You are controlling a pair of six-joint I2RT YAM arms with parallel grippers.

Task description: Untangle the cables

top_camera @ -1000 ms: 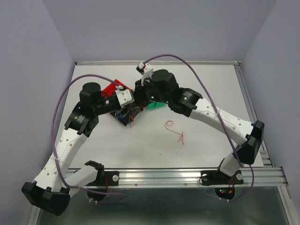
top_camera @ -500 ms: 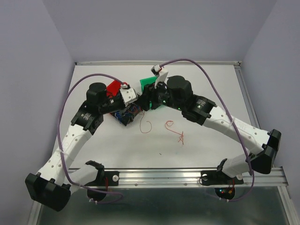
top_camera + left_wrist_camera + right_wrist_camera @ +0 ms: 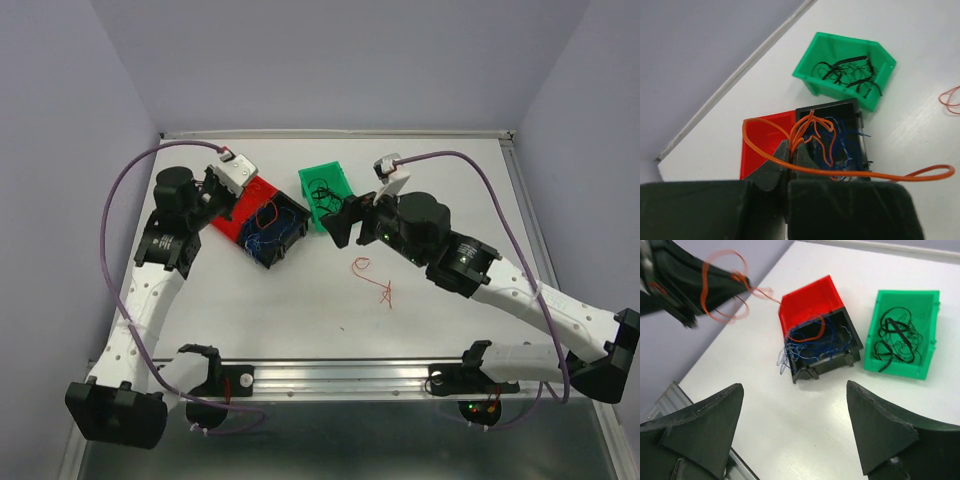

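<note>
Both arms are drawing apart since a second ago; the left gripper (image 3: 790, 148) is pinching one red cable (image 3: 807, 126) above two bins: the red bin (image 3: 756, 145) and the black bin (image 3: 826, 106). The right gripper (image 3: 793, 386) is standing spread, and one loose red cable is lying on the table (image 3: 300, 305).

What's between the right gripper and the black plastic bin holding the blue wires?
Only bare white tabletop; nothing lies between the right gripper and the black plastic bin of thin blue wires. The right wrist view shows it.

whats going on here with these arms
The left arm's fingers are shut on a red cable, held over the red bin and black bin. The right arm's fingers are open and empty. Black cables sit in the green bin, blue cables in the black bin; one loose red cable lies on the table.
</note>
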